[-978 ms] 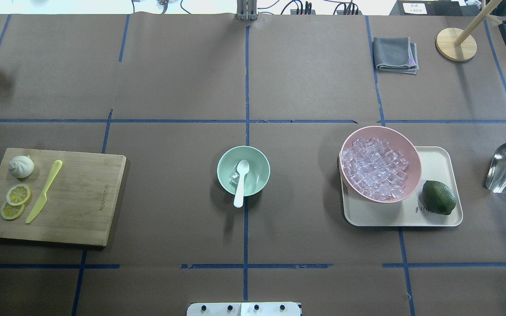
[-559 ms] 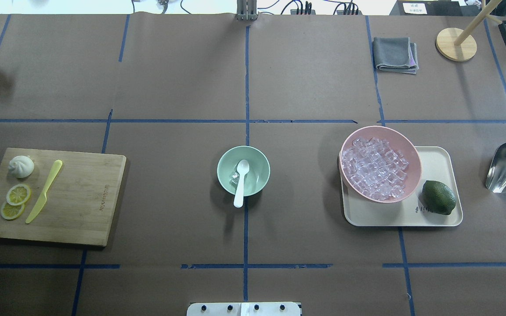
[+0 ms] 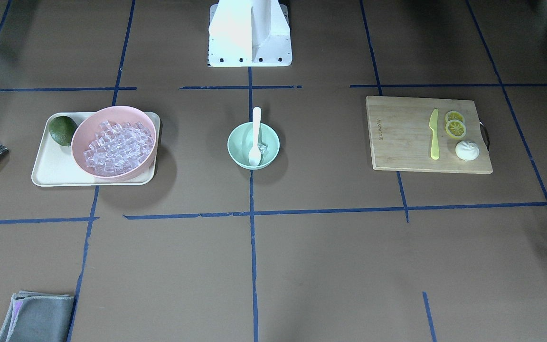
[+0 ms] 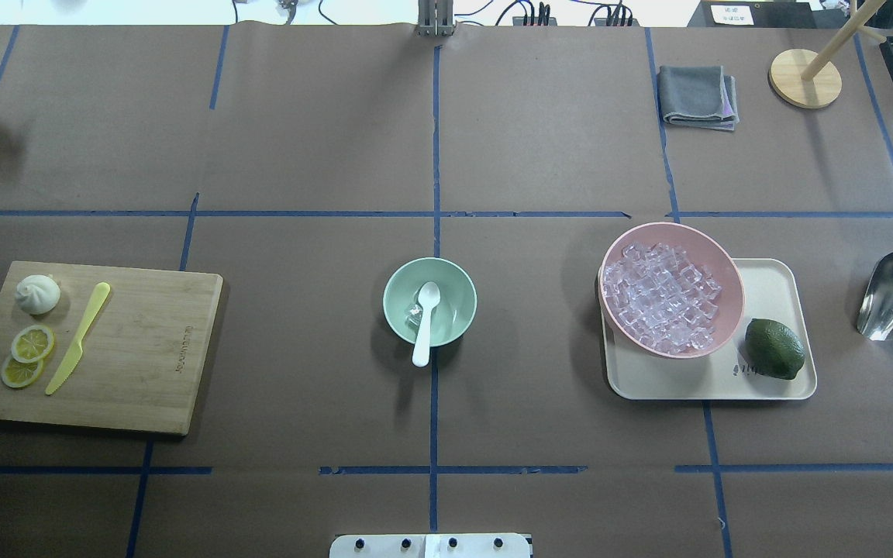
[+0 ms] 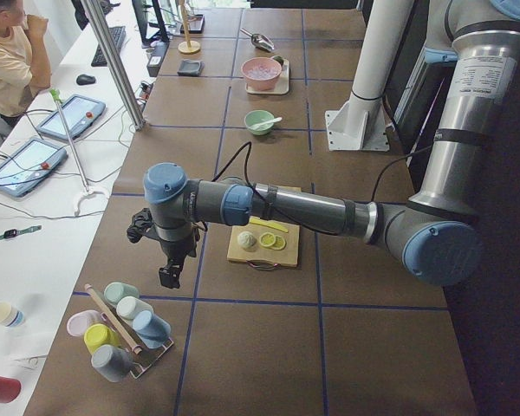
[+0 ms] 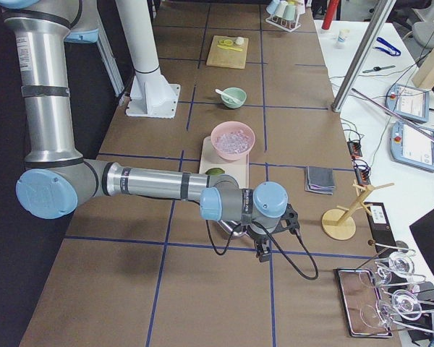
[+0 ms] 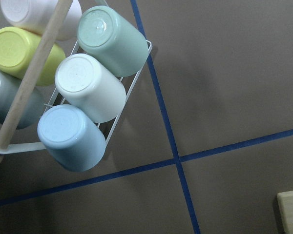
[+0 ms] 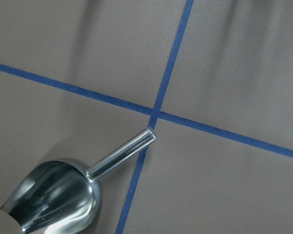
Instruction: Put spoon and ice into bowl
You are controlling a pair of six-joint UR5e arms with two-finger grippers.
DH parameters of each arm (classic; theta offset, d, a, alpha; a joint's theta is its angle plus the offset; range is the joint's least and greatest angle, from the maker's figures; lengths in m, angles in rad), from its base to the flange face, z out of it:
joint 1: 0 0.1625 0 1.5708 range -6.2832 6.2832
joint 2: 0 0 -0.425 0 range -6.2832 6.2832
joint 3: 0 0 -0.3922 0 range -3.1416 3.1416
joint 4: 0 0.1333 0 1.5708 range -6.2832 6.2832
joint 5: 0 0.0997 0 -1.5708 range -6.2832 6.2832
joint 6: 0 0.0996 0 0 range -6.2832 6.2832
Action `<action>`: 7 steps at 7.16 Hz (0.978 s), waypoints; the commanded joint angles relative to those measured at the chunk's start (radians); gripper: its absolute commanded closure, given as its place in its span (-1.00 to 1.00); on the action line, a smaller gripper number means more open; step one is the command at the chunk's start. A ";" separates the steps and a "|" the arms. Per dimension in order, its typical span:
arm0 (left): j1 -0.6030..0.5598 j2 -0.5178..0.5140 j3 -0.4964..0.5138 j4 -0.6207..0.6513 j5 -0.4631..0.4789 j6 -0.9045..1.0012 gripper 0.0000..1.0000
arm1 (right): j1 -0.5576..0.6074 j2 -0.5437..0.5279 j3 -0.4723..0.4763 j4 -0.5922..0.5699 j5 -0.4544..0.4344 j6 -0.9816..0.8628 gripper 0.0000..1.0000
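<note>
Bowl point(image 4: 460, 298), small and mint green, sits between my two grippers and well apart from both. It holds the spoon point(image 4: 424, 325) and a little clear ice point(image 4: 415, 315), which lies just beside the spoon's scoop.

From the right gripper point(image 6: 264, 251), toward the table's middle, a beige tray point(image 4: 772, 279) carries a larger pink bowl point(image 4: 732, 288). The pink bowl is filled with a heap of cubes point(image 4: 660, 298), and a dark green avocado point(image 4: 774, 349) rests on the tray beside it. A metal scoop point(image 8: 63, 195) lies on the table right beneath that gripper. A folded grey cloth point(image 4: 698, 94) lies farther out across the table from it.

The left gripper point(image 5: 169, 276) hangs next to a cup rack point(image 7: 93, 83) of pastel cups. Between this gripper and the mint bowl lies a cutting board point(image 4: 152, 349) with a yellow-green knife point(image 4: 78, 337), lemon slices point(image 4: 28, 353) and a white bun point(image 4: 37, 294).

Both grippers show only in the side views, so I cannot tell how their fingers stand.

The spoon's long axis runs roughly along the centre tape line. Its scoop is down inside the bowl, and its handle leans over the rim toward the robot's base.
</note>
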 commanded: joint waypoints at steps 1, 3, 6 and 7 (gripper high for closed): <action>-0.003 0.083 -0.095 0.010 -0.072 -0.045 -1.00 | -0.002 0.015 -0.018 0.004 -0.001 -0.003 -0.99; -0.003 0.129 -0.112 0.052 -0.081 -0.054 -1.00 | -0.005 0.018 -0.007 -0.005 0.011 -0.001 -0.99; 0.009 0.146 -0.128 0.191 -0.083 -0.041 -1.00 | -0.031 0.050 0.026 -0.075 0.020 0.015 -0.99; 0.009 0.152 -0.136 0.147 -0.086 -0.041 -1.00 | -0.034 0.049 0.061 -0.129 0.019 0.017 -0.99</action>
